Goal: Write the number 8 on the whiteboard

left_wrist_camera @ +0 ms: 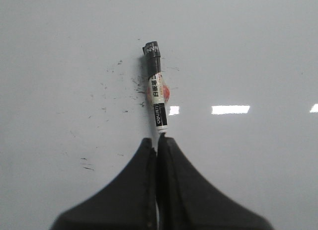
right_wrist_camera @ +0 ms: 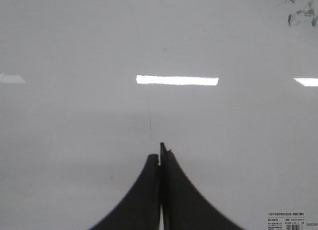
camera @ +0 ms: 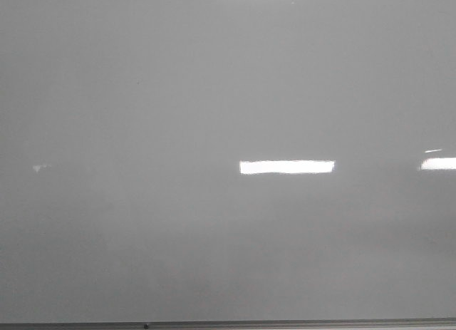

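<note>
The whiteboard (camera: 214, 95) is a glossy pale grey board that fills the front view, with its thin grey frame edge (camera: 228, 323) at the bottom. No number 8 shows on it in any view. Neither gripper shows in the front view. In the left wrist view my left gripper (left_wrist_camera: 158, 139) is shut and empty, with a black and white marker (left_wrist_camera: 157, 98) beyond its fingertips on the whiteboard (left_wrist_camera: 258, 51), its black end toward the top of the picture. In the right wrist view my right gripper (right_wrist_camera: 160, 153) is shut and empty over the whiteboard (right_wrist_camera: 74, 41).
Bright rectangular light reflections (camera: 286, 167) lie on the board. Small black ink specks (left_wrist_camera: 107, 86) are scattered beside the marker. Dark smudges (right_wrist_camera: 300, 11) sit in a corner of the right wrist view, and a small printed label (right_wrist_camera: 292, 221) shows on the board.
</note>
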